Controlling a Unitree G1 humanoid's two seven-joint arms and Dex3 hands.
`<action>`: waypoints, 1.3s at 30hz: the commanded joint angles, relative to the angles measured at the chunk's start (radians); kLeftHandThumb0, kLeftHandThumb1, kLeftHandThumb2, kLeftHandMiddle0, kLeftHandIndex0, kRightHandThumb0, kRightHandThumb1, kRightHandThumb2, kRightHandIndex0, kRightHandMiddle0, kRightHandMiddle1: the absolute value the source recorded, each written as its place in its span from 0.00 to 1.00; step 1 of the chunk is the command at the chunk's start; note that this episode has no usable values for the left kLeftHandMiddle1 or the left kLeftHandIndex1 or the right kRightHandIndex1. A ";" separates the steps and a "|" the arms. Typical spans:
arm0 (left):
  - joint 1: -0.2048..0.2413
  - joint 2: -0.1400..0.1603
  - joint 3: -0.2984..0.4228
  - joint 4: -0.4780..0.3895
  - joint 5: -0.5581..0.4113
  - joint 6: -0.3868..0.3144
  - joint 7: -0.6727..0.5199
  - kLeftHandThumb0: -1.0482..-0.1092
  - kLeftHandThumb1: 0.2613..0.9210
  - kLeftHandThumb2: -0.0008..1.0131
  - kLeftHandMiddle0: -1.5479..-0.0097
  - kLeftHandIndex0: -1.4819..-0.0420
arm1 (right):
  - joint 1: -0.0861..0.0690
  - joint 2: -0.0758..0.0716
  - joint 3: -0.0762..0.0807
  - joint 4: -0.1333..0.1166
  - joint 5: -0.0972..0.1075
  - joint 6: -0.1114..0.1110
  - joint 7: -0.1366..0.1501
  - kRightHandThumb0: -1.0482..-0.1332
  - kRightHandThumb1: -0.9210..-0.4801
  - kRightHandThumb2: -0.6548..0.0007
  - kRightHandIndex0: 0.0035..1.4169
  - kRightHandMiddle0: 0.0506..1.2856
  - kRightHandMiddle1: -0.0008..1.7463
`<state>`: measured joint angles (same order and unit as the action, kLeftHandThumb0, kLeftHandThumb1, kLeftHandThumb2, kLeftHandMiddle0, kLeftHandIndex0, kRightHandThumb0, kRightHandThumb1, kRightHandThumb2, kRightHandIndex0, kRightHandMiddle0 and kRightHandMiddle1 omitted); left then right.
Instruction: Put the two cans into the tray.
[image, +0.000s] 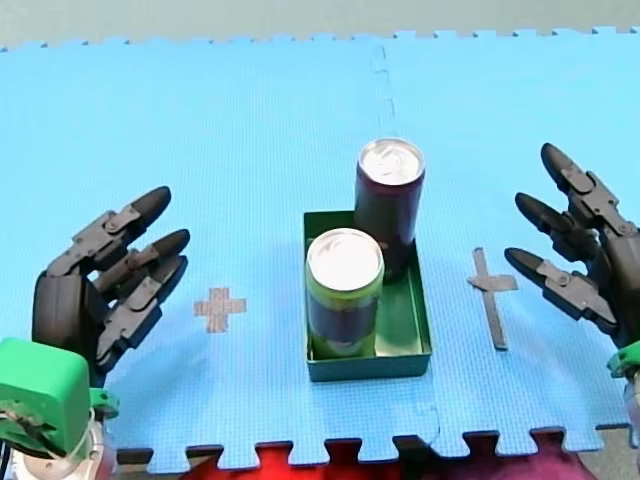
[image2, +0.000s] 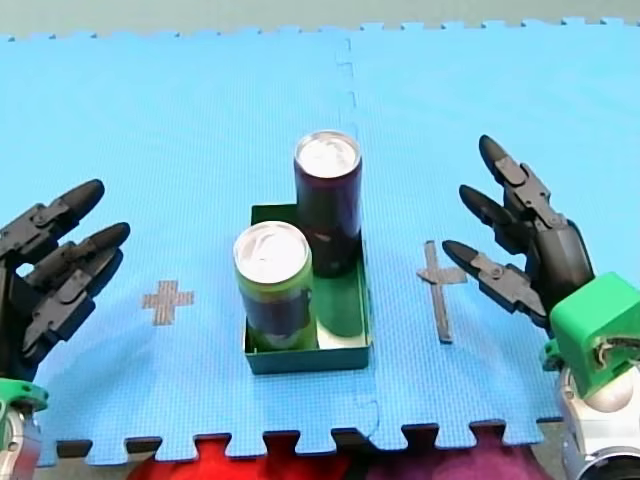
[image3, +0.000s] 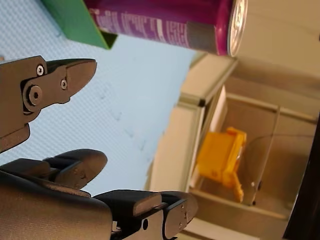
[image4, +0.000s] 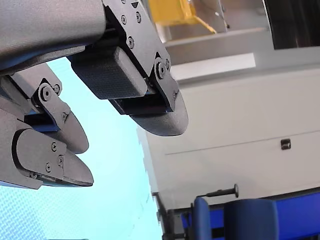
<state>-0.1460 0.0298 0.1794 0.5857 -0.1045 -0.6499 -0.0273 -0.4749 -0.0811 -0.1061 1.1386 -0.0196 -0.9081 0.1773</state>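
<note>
So both cans are in the green tray (image: 424, 335), two of them, standing upright. The purple can (image: 390, 205) is at the tray's far end and the green-banded can (image: 345, 300) is in its near left corner. The tray sits mid-way across the blue foam mat (image: 200, 130), a little toward the near side. There are two grey tape crosses (image: 220, 308), one on each side of the tray. The left hand (image: 115, 275) is by the mat's left edge and the right hand (image: 572, 250) by its right edge. Both are empty and uncurled.
</note>
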 joint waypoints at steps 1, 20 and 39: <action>0.005 0.008 0.003 0.008 0.003 -0.008 -0.001 0.01 1.00 0.03 0.41 0.48 | 0.006 -0.005 0.000 -0.004 0.004 -0.009 -0.003 0.00 0.00 0.93 0.37 0.21 0.02; 0.055 -0.054 -0.050 0.055 0.033 -0.110 -0.013 0.00 1.00 0.10 0.44 0.51 | 0.060 0.043 0.007 -0.029 0.022 0.000 -0.002 0.00 0.00 0.87 0.40 0.25 0.01; 0.077 -0.049 -0.014 0.053 -0.094 -0.136 -0.142 0.00 1.00 0.03 0.53 0.55 | 0.088 0.059 -0.002 -0.040 0.061 -0.007 0.044 0.00 0.00 0.89 0.42 0.27 0.01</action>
<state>-0.0689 -0.0266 0.1576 0.6354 -0.1880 -0.7808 -0.1638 -0.3834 -0.0194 -0.1049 1.1020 0.0353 -0.9192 0.2174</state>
